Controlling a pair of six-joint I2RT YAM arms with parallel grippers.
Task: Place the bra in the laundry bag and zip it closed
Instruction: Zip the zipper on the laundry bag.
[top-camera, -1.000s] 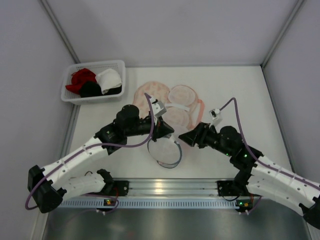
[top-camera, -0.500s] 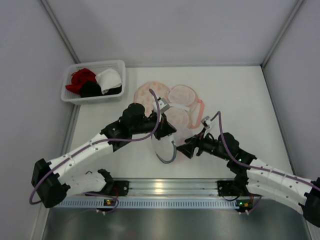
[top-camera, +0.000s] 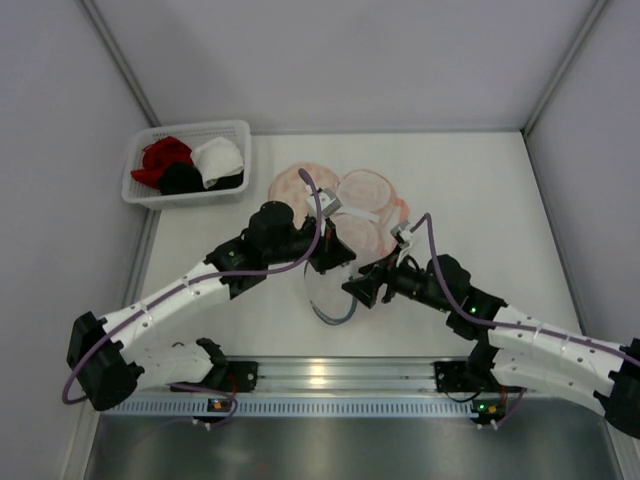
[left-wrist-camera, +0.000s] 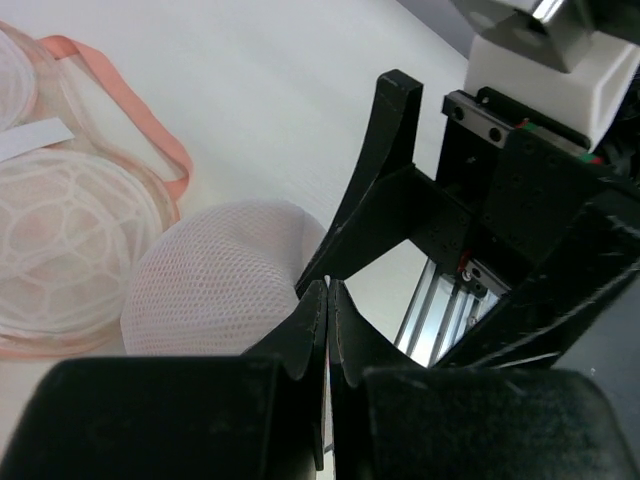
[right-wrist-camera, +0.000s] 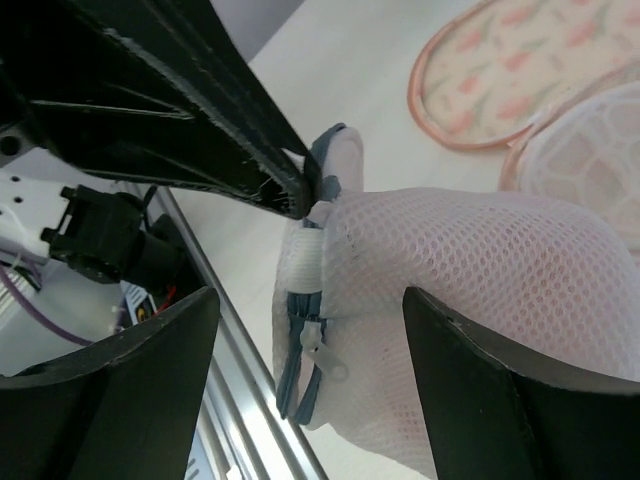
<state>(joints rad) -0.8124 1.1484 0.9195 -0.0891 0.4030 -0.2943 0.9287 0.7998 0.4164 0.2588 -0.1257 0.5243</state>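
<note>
Top view: the left gripper (top-camera: 337, 258) and right gripper (top-camera: 360, 291) hang close together over a white mesh dome-shaped pouch with a blue-grey zip (top-camera: 330, 306). Beyond them, on the white counter (top-camera: 480, 200), lie a flat, peach-rimmed floral piece and, just beside it, the pale pink round-cupped bra (top-camera: 368, 192).

Left wrist: the left gripper (left-wrist-camera: 326, 296) is pinched tight on the pouch's (left-wrist-camera: 210, 270) edge, with the bra (left-wrist-camera: 70, 240) to its left.

Right wrist: the right gripper (right-wrist-camera: 310, 300) stands wide, with the pouch (right-wrist-camera: 470, 260) between its fingers and the floral piece beyond.

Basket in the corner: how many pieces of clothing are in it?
3. In the basket, a red piece lies at the left, a black piece at the near middle and a white piece at the right. Others may be hidden beneath.
</note>
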